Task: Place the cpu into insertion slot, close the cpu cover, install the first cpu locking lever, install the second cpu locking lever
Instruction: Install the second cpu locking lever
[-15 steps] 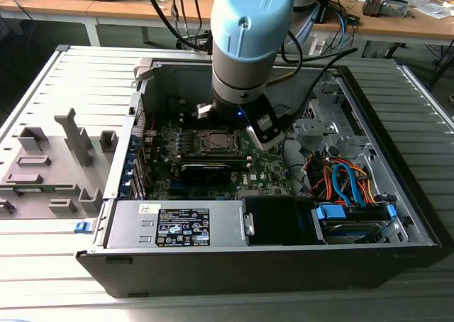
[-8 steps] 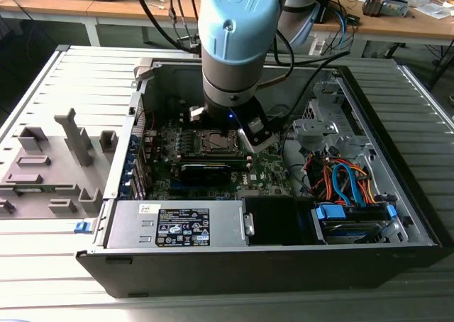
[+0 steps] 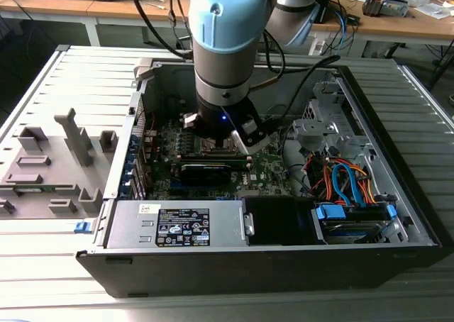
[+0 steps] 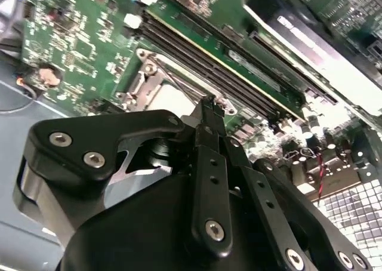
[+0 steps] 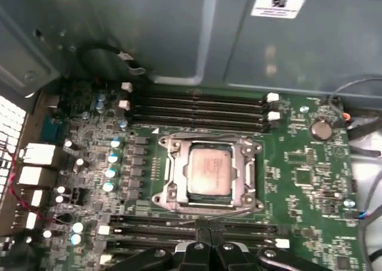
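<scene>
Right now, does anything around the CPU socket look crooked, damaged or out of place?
Nothing stands out. In the first wrist view the cpu lies flat and square in the insertion slot, with the cpu cover down around it. The claw sits near the socket's edge. No loose or bent parts are visible nearby.

Cpu (image 5: 209,171), flat grey square, lying face up inside insertion slot (image 5: 169,194) on green board. Cpu cover (image 5: 247,173), thin silver frame, lying flat down around cpu edges.
</scene>
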Controlling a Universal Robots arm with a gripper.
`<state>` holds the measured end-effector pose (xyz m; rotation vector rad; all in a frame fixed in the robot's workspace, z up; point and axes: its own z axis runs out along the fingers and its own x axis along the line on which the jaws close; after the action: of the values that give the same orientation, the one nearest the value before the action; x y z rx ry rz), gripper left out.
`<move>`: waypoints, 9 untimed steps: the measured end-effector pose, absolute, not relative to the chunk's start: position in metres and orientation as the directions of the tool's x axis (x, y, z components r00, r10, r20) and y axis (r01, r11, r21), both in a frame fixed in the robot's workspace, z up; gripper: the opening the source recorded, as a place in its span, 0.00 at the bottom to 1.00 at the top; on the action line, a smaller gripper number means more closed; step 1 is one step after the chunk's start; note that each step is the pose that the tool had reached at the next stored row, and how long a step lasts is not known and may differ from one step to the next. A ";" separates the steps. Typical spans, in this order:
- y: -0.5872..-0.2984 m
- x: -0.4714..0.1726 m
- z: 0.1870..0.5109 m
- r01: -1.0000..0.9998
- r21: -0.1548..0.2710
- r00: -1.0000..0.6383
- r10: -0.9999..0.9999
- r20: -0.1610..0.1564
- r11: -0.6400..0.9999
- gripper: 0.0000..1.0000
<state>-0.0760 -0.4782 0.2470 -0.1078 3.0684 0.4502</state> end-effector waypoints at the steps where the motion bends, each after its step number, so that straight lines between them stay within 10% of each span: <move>1: -0.478 -0.080 0.245 -0.074 0.286 -0.997 -0.063 -0.048 0.955 0.11; 9: -0.477 -0.088 0.223 -0.077 0.285 -0.997 -0.066 -0.048 0.955 0.11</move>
<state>-0.0884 -0.4767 0.2231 -0.1116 3.0686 0.4501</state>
